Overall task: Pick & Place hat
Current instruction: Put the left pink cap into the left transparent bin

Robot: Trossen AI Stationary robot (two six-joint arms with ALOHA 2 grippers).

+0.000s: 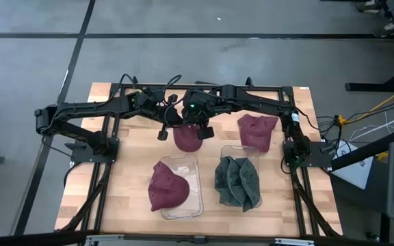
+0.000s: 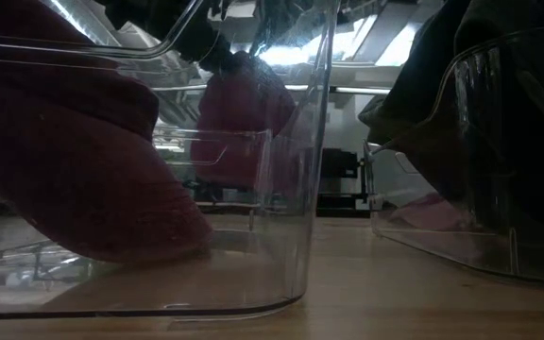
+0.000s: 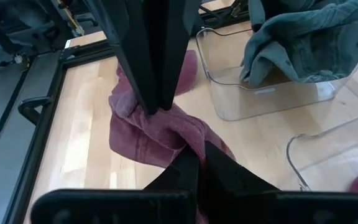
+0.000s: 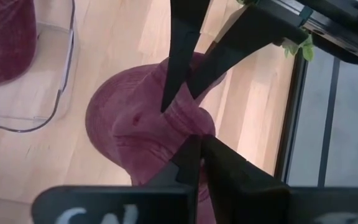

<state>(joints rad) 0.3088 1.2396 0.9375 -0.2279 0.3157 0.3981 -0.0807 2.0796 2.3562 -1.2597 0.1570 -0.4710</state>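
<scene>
A light wooden table (image 1: 132,198) carries two clear plastic bins: the left bin (image 1: 193,198) holds one maroon hat (image 1: 167,186), the right bin (image 1: 232,150) a pile of grey-green hats (image 1: 239,181). A second maroon hat (image 1: 257,131) lies loose on the wood near the right arm's base.

At the table's far middle, both arms meet over a third maroon hat (image 1: 187,137), the one now in play. The left gripper (image 3: 188,152) is closed on a bunched fold of its fabric, fingers pinched tight with cloth between them. The right gripper (image 4: 196,140) is likewise clamped on the same hat, close beside the other's pinch. From table height the hat hangs in a lump behind the left bin, seemingly off the wood or barely touching it.

Done well, the carry likely means opening the right gripper and leaving the hat to the left alone so the cloth neither stretches nor tears free, and lifting high enough for the sagging crown to pass over a bin wall. The maroon bin looks the natural target. One risk: the hanging fabric catches the clear rim and drags the bin.
</scene>
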